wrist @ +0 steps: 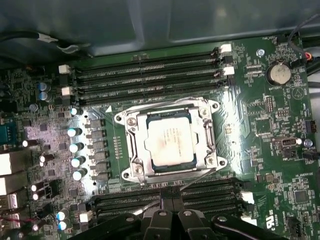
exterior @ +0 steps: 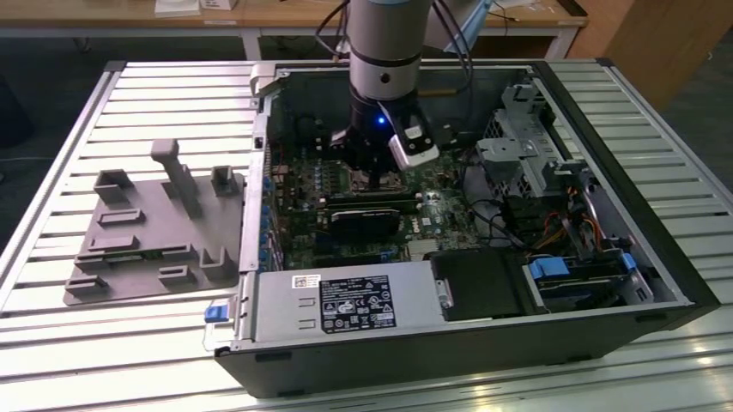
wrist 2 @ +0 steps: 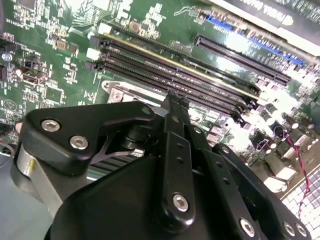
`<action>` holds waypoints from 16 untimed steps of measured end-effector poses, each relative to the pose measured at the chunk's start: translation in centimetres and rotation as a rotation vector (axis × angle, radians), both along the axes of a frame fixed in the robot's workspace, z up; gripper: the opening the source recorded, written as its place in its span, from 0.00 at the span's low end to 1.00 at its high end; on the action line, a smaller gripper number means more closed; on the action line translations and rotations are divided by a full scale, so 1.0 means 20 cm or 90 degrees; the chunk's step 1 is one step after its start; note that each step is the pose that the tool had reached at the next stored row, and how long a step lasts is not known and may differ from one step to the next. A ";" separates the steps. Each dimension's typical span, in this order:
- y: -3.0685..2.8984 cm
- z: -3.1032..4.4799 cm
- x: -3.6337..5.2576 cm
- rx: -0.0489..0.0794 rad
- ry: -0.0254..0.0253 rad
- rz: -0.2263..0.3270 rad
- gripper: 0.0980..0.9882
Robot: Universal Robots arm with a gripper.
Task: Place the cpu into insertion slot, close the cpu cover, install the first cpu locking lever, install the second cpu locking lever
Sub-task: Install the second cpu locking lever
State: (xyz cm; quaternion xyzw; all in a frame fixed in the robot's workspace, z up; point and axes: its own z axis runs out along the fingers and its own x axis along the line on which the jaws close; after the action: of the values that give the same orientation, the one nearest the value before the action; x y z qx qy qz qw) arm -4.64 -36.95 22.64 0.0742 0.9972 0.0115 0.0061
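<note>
- Looking down through the first wrist view, I've got the cpu [wrist: 169, 141] sitting flat in the insertion slot [wrist: 191, 116], its dull silver top catching the light.
- I see the cpu cover [wrist: 131, 145] lying down around the chip, its silver frame bordering the window on all sides.
- I spot a thin wire lever [wrist: 196, 180] running along the socket edge nearest the gripper [wrist: 171, 196], slanting toward the fingertips.
- My gripper hovers just beside that socket edge; the two black fingertips look pressed together in both wrist views, with nothing pinched between them that I can make out.
- I've got long black memory slots [wrist: 150, 75] flanking the socket on two sides.
- Over in the exterior view, my arm [exterior: 387, 51] drops straight into the open computer case [exterior: 458, 343], the gripper [exterior: 369, 176] low over the green motherboard [exterior: 441, 210].
- I see a grey fixture tray [exterior: 137, 257] on the slatted table [exterior: 69, 129], at the exterior view's left, well apart from the case.
</note>
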 end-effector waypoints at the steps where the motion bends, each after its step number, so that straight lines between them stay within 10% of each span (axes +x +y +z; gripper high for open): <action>1: -0.006 0.000 -0.001 0.001 -0.0003 0.000 0.01; 16: -0.063 -0.016 -0.054 0.043 -0.0236 0.000 0.01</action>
State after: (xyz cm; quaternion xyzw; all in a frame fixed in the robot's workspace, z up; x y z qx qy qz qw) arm -5.72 -38.21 22.32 0.0740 0.9959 0.0463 0.0221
